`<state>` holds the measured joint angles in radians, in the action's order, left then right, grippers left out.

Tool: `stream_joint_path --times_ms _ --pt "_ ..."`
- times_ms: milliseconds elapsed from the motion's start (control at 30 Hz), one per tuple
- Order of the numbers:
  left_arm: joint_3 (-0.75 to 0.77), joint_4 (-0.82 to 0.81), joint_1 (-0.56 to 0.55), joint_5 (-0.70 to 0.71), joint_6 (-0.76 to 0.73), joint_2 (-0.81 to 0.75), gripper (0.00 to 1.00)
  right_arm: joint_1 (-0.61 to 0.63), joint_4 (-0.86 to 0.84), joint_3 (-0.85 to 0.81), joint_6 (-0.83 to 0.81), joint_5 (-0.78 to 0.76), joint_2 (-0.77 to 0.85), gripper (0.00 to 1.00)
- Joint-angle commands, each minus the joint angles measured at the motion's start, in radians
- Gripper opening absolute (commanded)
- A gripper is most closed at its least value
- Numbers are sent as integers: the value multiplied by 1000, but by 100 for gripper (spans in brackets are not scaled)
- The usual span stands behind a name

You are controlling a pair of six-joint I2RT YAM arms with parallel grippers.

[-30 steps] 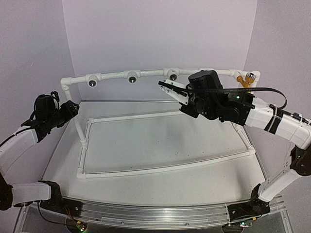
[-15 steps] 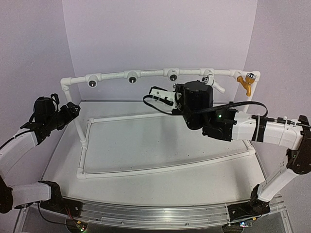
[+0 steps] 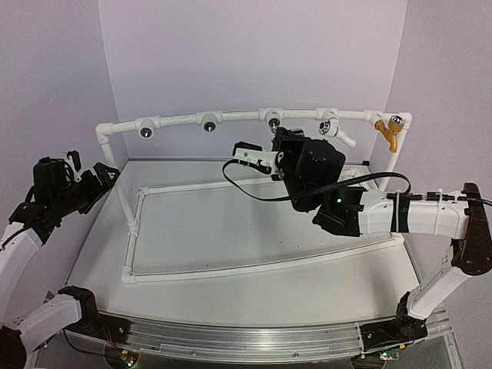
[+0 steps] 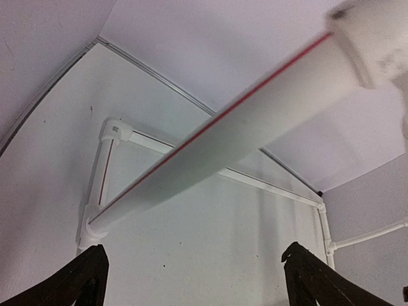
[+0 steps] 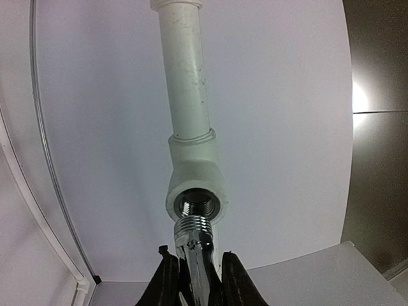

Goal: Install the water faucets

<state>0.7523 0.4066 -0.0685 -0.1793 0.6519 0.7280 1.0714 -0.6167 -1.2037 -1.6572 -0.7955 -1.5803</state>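
My right gripper (image 3: 278, 137) is shut on the silver-grey faucet (image 5: 194, 239). It holds the faucet's threaded end just below the threaded hole of a white tee fitting (image 5: 195, 185), close to it or touching its rim. In the top view this is the third tee (image 3: 273, 118) on the raised pipe rail, and the faucet is hidden by the fingers. The white faucet (image 3: 332, 129) and the orange-yellow faucet (image 3: 388, 127) sit in the rail's two right fittings. My left gripper (image 3: 98, 177) is open and empty at the far left, beside the frame's left post (image 4: 223, 140).
Two tee fittings (image 3: 144, 131) (image 3: 209, 124) with dark holes sit on the left half of the rail. The white pipe frame's base rectangle (image 3: 254, 265) lies on the table. The enclosure walls stand close behind and on both sides. The right arm's black cable (image 3: 254, 188) loops over the table.
My right gripper swung left from near the white faucet and turned its wrist, bringing the silver faucet up under the third tee. My left arm drew back to the left.
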Motion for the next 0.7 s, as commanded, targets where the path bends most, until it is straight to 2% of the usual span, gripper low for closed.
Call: stream_joint_path --times_ms 0,133,333,500,667 --pt "143 113 4 -174 -63 -82 94 -2 -97 3 4 32 44 0" --pt "255 117 5 -343 -138 -80 90 -11 -97 -13 19 42 24 0" --pt "432 117 4 -576 -222 27 83 -16 -86 -15 33 36 23 0" --pt "573 115 4 -662 -280 118 82 -17 -18 -53 92 21 21 0" --pt "713 101 -28 -629 -302 260 82 -16 -9 -54 98 2 11 0"
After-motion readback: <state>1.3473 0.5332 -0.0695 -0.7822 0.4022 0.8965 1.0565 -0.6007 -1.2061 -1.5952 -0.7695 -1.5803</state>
